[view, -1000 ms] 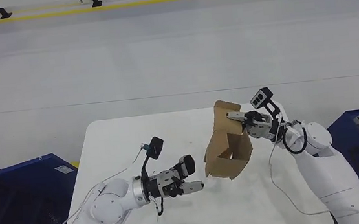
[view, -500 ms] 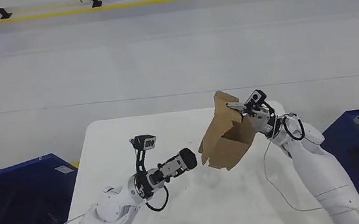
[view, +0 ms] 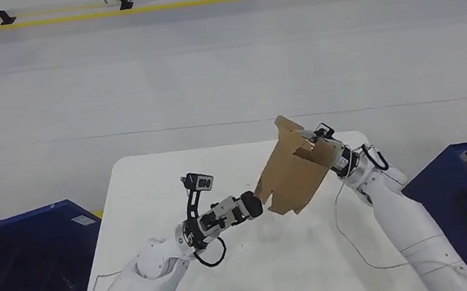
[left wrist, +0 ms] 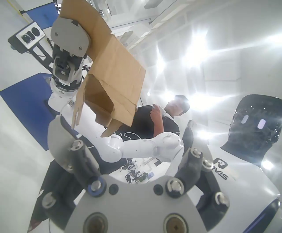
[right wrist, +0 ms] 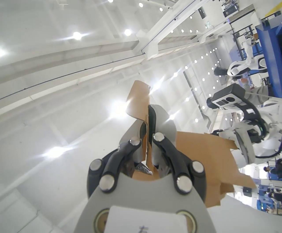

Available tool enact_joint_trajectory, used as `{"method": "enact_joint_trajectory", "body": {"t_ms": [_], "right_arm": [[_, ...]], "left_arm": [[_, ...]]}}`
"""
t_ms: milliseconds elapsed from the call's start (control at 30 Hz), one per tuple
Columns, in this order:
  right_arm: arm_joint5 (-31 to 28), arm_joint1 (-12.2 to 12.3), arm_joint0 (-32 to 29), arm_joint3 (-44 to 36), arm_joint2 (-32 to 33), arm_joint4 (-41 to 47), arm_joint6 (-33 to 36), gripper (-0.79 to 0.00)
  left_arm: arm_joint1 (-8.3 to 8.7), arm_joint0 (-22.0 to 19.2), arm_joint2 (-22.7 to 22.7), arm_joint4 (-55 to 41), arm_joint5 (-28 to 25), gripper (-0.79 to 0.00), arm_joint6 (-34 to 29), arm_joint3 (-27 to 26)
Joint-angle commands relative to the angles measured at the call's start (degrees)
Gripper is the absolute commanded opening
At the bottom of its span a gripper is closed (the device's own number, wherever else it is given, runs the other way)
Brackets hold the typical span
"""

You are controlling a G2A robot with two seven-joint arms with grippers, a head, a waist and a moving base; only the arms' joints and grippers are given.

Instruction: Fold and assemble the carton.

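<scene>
One brown carton hangs tilted above the white surface. The right jaws are pressed together on one of its upper flaps, with the cardboard edge pinched between them. The left jaws are spread with nothing between them, facing the carton's open end and just beside its lower corner; whether they touch it cannot be told. There are two arms, and the single carton lies between their jaws.

We record bright, even light across the bench, with faint shadows. Glare from ceiling lamps streaks both wrist views, whose edges bend markedly.
</scene>
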Motion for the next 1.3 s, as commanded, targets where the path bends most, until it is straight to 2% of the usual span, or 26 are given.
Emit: {"method": "enact_joint_trajectory", "body": {"t_ms": [0, 133, 200, 267, 333, 400, 433, 700, 733, 800, 900, 967, 1100, 1267], "right_arm": [[1.16, -0.19, -0.60, -0.63, 0.27, 3.08, -1.69, -0.785], [5.78, -0.53, -0.80, -0.59, 0.67, 8.55, -6.55, -0.785], [8.50, -0.76, -0.72, -0.34, 0.69, 11.92, -8.34, -0.785], [11.53, -0.99, -0.54, 0.45, 0.61, 15.39, -10.09, -0.785], [14.74, -1.34, -0.04, 2.16, 0.50, 20.35, -13.18, -0.785], [16.86, -1.56, 0.43, 2.95, -0.01, 21.97, -15.57, -0.785], [17.37, -1.67, 0.71, 3.46, -0.04, 22.96, -16.92, -0.785], [17.15, -1.68, 0.62, 3.34, -0.03, 22.89, -17.11, -0.785], [16.50, -1.71, 0.28, 2.62, -0.06, 22.44, -17.81, -0.785], [16.22, -1.77, -0.33, 1.65, -0.08, 22.27, -18.72, -0.785], [16.50, -1.87, -0.64, 1.14, -0.06, 22.37, -19.52, -0.785], [16.70, -1.96, -0.70, 0.91, -0.15, 22.40, -19.80, -0.785], [17.07, -2.10, -0.92, 0.49, -0.25, 22.24, -20.03, -0.785], [17.64, -2.22, -1.08, 0.34, -0.04, 22.23, -20.19, -0.785]], "left_arm": [[-0.02, 0.01, -0.42, 0.08, -0.04, 0.000, 1.02, -0.23], [-0.25, 1.30, -5.46, 15.42, -10.30, 0.000, 13.17, -1.06], [-0.63, 2.19, -9.04, 29.30, -16.01, 0.000, 20.81, -1.63], [-1.46, 3.88, -12.03, 43.91, -18.07, 0.000, 29.89, -3.18], [-2.45, 4.55, -17.05, 66.73, -16.51, 0.000, 40.53, -6.71], [-3.64, 6.56, -18.89, 92.00, -9.29, 0.000, 55.47, -12.03], [-3.81, 7.06, -18.67, 95.98, -7.92, 0.000, 58.29, -12.59], [-3.81, 7.06, -18.67, 95.98, -7.92, 0.000, 58.29, -12.59], [-3.85, 5.92, -20.64, 100.54, -5.45, 0.000, 61.80, -16.14], [-3.86, 7.31, -19.93, 115.81, 0.44, 0.000, 65.75, -18.50], [-4.08, 8.39, -17.13, 130.59, 9.86, 0.000, 70.38, -19.00], [-4.12, 8.33, -14.89, 140.47, 15.09, 0.000, 71.09, -18.38], [-4.37, 6.93, -11.82, 149.15, 20.46, 0.000, 71.55, -15.89], [-4.57, 5.75, -9.49, 154.36, 23.31, 0.000, 71.95, -14.10]]}}
